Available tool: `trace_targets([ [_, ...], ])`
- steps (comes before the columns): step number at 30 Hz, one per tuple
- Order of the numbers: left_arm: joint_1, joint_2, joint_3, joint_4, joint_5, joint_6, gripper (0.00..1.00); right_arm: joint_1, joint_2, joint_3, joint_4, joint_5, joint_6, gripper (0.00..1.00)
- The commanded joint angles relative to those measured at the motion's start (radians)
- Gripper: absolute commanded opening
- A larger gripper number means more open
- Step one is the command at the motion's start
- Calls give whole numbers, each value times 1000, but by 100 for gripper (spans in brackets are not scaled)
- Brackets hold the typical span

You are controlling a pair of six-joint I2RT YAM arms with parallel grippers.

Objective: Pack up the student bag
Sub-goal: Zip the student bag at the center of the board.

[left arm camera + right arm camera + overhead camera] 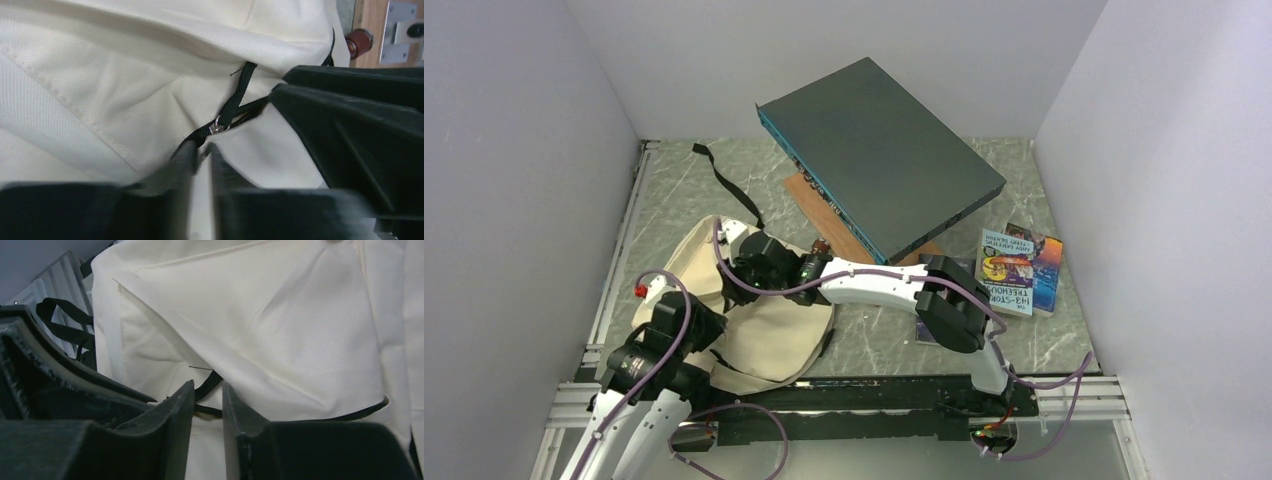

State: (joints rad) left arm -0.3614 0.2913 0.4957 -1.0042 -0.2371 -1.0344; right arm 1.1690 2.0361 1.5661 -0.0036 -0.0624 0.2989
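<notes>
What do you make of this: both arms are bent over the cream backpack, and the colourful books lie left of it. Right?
Not quite. The top view shows the colourful books lying right of the cream backpack, beyond the tilted dark grey box. The rest is right.

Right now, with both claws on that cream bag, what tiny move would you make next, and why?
Probably nudge the right gripper forward and close it on the black zipper pull. Its jaws stand slightly apart, the pull lies just beyond the tips with nothing pinched, and the books lie outside the student bag, so the zip likely needs opening first.
</notes>
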Motion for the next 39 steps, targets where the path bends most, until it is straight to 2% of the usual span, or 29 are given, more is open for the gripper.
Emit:
trace_targets([
  [1,2,-8,93,65,86,46,44,1,-7,33,-36,13,75,36],
  [3,2,-17,142,51,83,79,61,3,-8,45,-73,50,120,41],
  [5,1,-25,213,11,46,136,73,10,-10,48,-88,82,177,45],
  [10,1,-48,416,-35,-45,332,85,58,12,94,-150,185,329,52],
  [15,1,-115,485,-20,-138,466,92,115,130,272,-314,337,362,54],
  [19,2,-164,494,-19,-162,483,94,141,209,381,-442,479,407,53],
  [26,2,-237,466,-32,-149,473,96,178,322,569,-595,615,359,54],
  [32,1,-274,438,-50,-165,472,99,182,285,579,-598,634,293,54],
  [39,1,-318,380,-1,-126,456,100,179,238,510,-566,645,301,53],
])
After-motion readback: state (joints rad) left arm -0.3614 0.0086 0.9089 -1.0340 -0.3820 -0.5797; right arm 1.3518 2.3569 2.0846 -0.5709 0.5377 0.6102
